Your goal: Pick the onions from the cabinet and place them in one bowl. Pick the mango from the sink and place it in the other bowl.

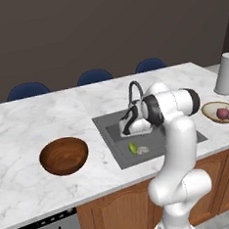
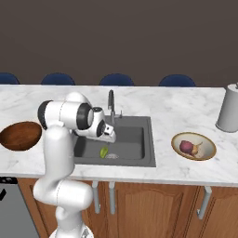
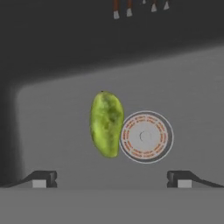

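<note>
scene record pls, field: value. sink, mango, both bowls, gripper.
sink: grey basin set in white marble counter
mango: lying on the sink floor, beside the round drain
gripper: open, above the sink, fingertips either side of the mango, not touching it
tan bowl: on the counter right of the sink, holds the reddish-purple onion and a tan one
dark wooden bowl: on the counter left of the sink, empty

White rounded arm (image 1: 180, 145), dark joints, dark fingertips (image 3: 41, 178)
</note>
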Robot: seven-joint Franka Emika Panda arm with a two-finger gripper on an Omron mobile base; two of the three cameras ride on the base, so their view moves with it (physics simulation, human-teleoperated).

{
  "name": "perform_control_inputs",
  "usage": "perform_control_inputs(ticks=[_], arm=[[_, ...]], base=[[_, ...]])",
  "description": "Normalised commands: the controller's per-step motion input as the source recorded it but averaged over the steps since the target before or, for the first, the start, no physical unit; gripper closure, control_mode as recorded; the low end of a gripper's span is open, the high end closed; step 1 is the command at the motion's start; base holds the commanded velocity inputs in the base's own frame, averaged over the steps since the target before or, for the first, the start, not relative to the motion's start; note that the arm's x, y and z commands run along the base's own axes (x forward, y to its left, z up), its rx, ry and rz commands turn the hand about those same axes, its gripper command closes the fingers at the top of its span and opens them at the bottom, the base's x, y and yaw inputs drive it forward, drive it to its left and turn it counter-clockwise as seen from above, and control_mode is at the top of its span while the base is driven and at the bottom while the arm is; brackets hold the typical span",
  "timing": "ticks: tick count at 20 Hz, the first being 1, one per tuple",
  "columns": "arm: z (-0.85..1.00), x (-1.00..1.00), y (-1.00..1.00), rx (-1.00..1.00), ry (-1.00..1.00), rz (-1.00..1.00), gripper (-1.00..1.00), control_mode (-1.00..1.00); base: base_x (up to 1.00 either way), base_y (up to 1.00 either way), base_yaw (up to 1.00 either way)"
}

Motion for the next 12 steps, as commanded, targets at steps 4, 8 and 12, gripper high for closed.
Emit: perform_control_inputs(ticks=[4, 8, 12], arm=[[-0.43, 0.37, 0.15, 0.00, -0.08, -0.09, -1.00, -1.00], [-0.44, 0.33, 0.01, 0.00, -0.03, -0.10, -1.00, -1.00], [-0.47, 0.10, -0.03, 0.00, 0.00, -0.10, -1.00, -1.00]], base=[[0.00, 0.00, 0.00], [0.00, 0.00, 0.00], [0.00, 0.00, 0.00]])
